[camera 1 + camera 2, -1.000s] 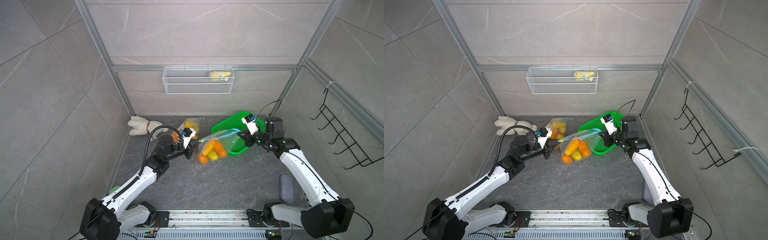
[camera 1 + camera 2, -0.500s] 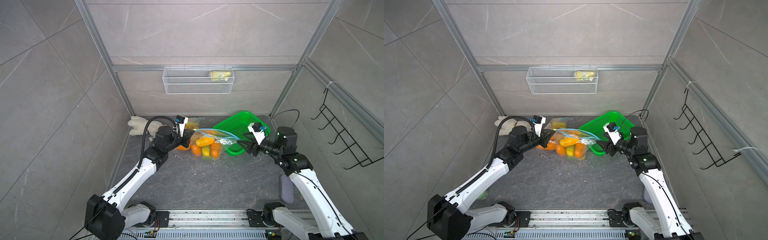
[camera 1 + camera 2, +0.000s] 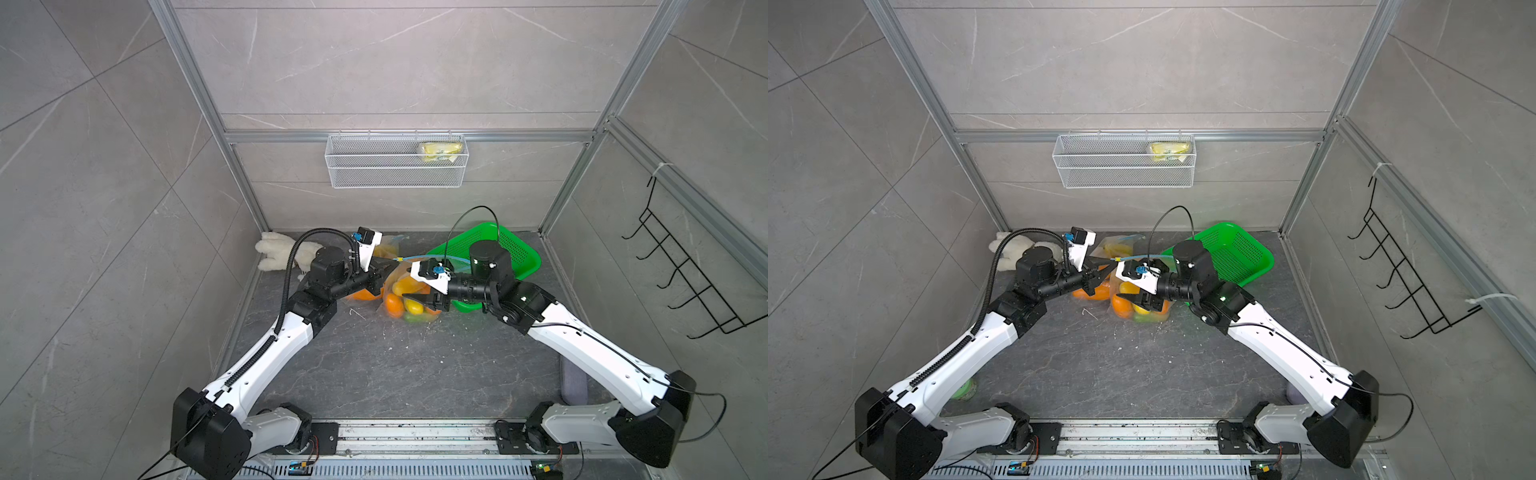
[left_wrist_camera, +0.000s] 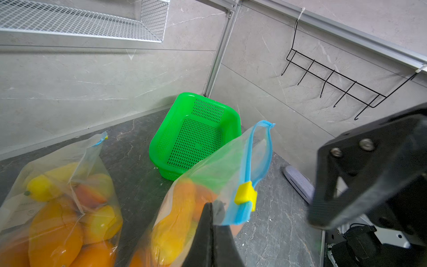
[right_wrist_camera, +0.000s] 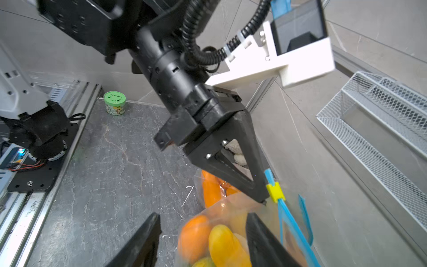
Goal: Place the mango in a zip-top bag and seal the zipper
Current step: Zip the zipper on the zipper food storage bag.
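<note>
**Left gripper pinching the bag's corner, right gripper gaping near the bag's top**

The left gripper [image 5: 262, 198] is pressing its fingers together on the top corner of the clear plastic zip-top bag [image 4: 219, 161]. It is gripping the blue zipper strip [image 4: 248, 157] right beside the small yellow slider [image 4: 246, 196]. Beyond the slider the two blue tracks are standing apart, so the mouth is gaping along most of its length. The bag is hanging from that corner, and its bottom appears to be resting on the dark grey marbled tabletop [image 3: 374, 374], near the bright green perforated plastic basket [image 3: 525, 266].

The yellow oblong mango [image 5: 226, 245] is sitting inside the bag among round orange fruit [image 5: 194, 233]. The right gripper [image 5: 203, 217] is holding its fingers wide apart near the bag's top edge and is gripping nothing. Whether a finger is touching the plastic cannot be told.

A second clear bag of yellow and orange fruit [image 4: 69, 189] is lying just beside the first, beneath the left gripper.
</note>
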`<action>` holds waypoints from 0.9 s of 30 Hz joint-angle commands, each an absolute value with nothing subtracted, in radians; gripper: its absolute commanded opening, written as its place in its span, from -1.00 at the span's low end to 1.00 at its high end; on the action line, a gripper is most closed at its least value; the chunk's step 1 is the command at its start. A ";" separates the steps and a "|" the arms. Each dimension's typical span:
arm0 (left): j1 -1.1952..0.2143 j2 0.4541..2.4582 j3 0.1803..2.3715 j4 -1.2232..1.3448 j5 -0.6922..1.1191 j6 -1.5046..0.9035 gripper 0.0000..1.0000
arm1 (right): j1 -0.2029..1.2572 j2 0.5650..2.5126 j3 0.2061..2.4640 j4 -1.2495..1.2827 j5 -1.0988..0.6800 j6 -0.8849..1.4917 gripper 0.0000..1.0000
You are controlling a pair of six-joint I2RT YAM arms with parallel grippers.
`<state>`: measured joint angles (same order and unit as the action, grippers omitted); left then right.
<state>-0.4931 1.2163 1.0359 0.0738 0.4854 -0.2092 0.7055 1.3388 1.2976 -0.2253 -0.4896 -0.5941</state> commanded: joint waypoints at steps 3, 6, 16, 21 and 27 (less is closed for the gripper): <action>-0.494 1.180 1.064 0.111 0.546 -0.174 -1.00 | 0.706 1.422 1.428 -0.180 -0.459 -0.651 -0.22; -0.494 1.163 1.044 0.128 0.545 -0.152 -1.00 | 0.694 1.449 1.476 -0.222 -0.479 -0.649 -0.29; -0.494 1.165 1.045 0.128 0.580 -0.124 -1.00 | 0.633 1.504 1.536 -0.314 -0.553 -0.664 -0.25; -0.494 1.167 1.048 0.126 0.578 -0.127 -1.00 | 0.618 1.547 1.589 -0.391 -0.608 -0.697 -0.25; -0.494 1.164 1.045 0.124 0.562 -0.124 -1.00 | 0.606 1.551 1.585 -0.387 -0.609 -0.698 -0.59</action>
<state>-0.4931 1.1988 1.0351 0.0742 0.5518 -0.1478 0.6147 1.5475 1.5562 -0.3637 -0.5846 -0.6891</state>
